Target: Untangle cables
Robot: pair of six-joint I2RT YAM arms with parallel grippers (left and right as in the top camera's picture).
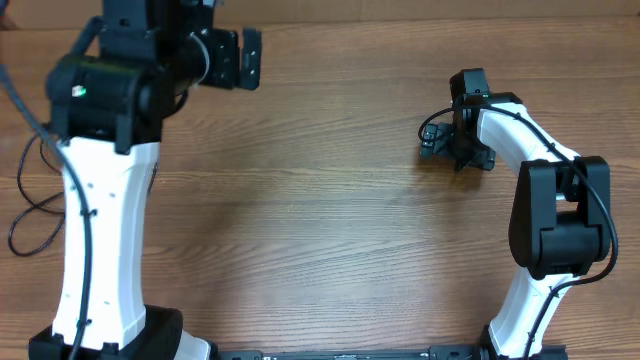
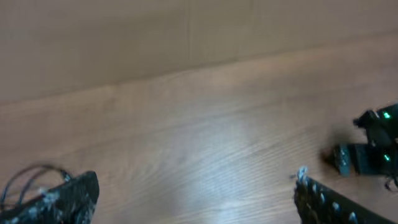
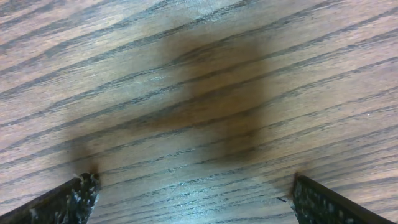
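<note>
No tangle of cables lies in the middle of the wooden table (image 1: 330,220) in any view. Thin black cords (image 1: 35,207) loop at the table's left edge beside my left arm; I cannot tell whether they are the cables or arm wiring. My left gripper (image 1: 238,58) is raised at the back left with its jaws wide apart and nothing between them. Its wrist view shows only bare wood between its fingertips (image 2: 198,186). My right gripper (image 1: 455,152) sits low over the table at the right. It is open (image 3: 194,186), with only wood grain between the jaws.
The right gripper (image 2: 373,149) appears at the right edge of the left wrist view, with small green lights on it. A thicker black wire (image 1: 25,105) runs from the left arm at the far left. Both arm bases stand at the table's front edge.
</note>
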